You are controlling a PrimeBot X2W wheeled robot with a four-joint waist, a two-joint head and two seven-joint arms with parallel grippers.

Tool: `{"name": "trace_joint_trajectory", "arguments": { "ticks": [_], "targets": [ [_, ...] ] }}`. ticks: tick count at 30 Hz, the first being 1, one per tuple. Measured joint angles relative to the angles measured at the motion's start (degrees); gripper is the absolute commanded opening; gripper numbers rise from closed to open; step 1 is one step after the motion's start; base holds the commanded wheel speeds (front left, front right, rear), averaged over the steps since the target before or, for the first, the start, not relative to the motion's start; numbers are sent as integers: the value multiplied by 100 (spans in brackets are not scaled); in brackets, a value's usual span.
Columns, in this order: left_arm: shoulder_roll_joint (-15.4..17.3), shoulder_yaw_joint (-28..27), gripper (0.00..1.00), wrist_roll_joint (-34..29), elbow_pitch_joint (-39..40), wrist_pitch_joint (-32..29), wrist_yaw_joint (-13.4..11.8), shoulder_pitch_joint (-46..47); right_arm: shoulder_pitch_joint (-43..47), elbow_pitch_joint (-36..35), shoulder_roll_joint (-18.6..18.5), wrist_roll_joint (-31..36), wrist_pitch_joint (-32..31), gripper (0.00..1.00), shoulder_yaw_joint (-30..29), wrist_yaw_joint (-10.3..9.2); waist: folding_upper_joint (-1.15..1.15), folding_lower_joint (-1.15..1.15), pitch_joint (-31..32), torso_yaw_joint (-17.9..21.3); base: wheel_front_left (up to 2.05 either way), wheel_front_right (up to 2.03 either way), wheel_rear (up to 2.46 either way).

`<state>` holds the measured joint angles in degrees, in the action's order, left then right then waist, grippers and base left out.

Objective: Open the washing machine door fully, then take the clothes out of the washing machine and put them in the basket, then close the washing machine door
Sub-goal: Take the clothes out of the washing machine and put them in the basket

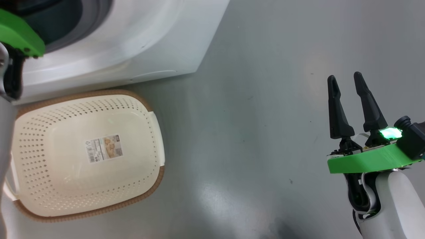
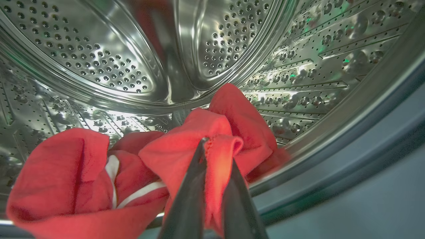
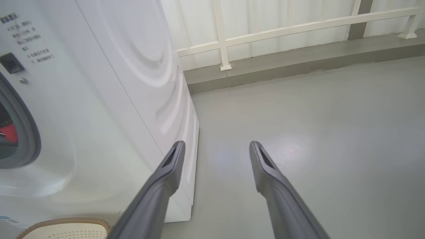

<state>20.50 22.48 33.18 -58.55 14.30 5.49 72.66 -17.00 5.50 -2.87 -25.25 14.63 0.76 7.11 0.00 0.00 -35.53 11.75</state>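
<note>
Red clothes (image 2: 83, 172) heaped low in the drum (image 2: 109, 63), one fold pinched in the nearly closed left gripper (image 2: 217, 152). Take-out step, by the look. Next: lift clear, swing over the basket (image 1: 43, 149), let go. Right gripper (image 1: 345, 77) spread wide, holding nothing.

The left gripper (image 2: 217, 152), two long dark fingers, is pinched tight on a fold of bright red soft fabric (image 2: 186, 146) — its green wrist plate (image 1: 20, 33) and pale forearm (image 1: 6, 139) sit at the head view's left edge. The right gripper (image 1: 344, 77) points up that view, fingers spread apart — a green collar (image 1: 368, 162) and white forearm (image 1: 395, 199) lie below it.
</note>
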Motion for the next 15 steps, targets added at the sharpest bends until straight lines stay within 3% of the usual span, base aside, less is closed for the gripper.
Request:
{"name": "trace_joint_trajectory", "arguments": {
  "ticks": [15],
  "targets": [
    [-566, -1829, 0, -636, 1569, 0, 41, -1246, 65, 16, -2, 96, 0, 100, -65, 0, 0, 0, 400, -322, 0, 0, 0]
  ]
}}
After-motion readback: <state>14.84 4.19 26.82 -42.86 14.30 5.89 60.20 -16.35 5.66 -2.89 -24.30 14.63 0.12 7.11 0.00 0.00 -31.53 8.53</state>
